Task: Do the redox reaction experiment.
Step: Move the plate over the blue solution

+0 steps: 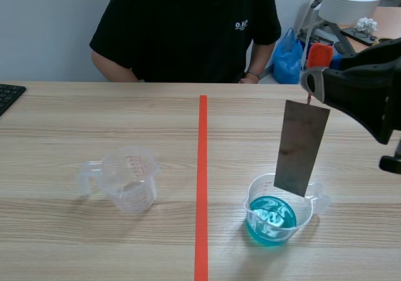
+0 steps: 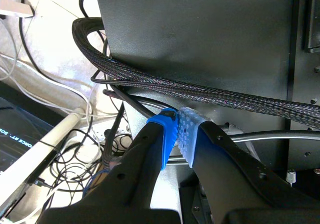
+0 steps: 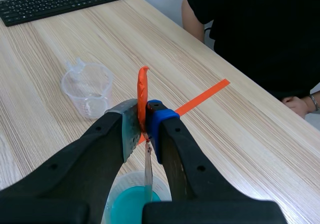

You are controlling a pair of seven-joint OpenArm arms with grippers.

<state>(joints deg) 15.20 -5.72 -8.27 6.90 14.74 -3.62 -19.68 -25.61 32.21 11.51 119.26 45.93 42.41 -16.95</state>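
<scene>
Noted: bench (image 1: 75,124) matt, pale wood grain; plate (image 1: 301,146) dull grey metal, faintly stained; orange tab (image 3: 142,84) smooth, plastic-looking; empty cup (image 1: 128,179) and filled cup (image 1: 249,213) clear, glossy plastic.

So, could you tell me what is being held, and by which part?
The right gripper pinches the orange tab atop the metal plate, which hangs over the cup of blue liquid. The left gripper holds nothing.

No legible text, white logo (image 1: 241,25) on black shirt (image 1: 182,37), red scale (image 1: 132,167) on empty cup (image 1: 128,184)
</scene>
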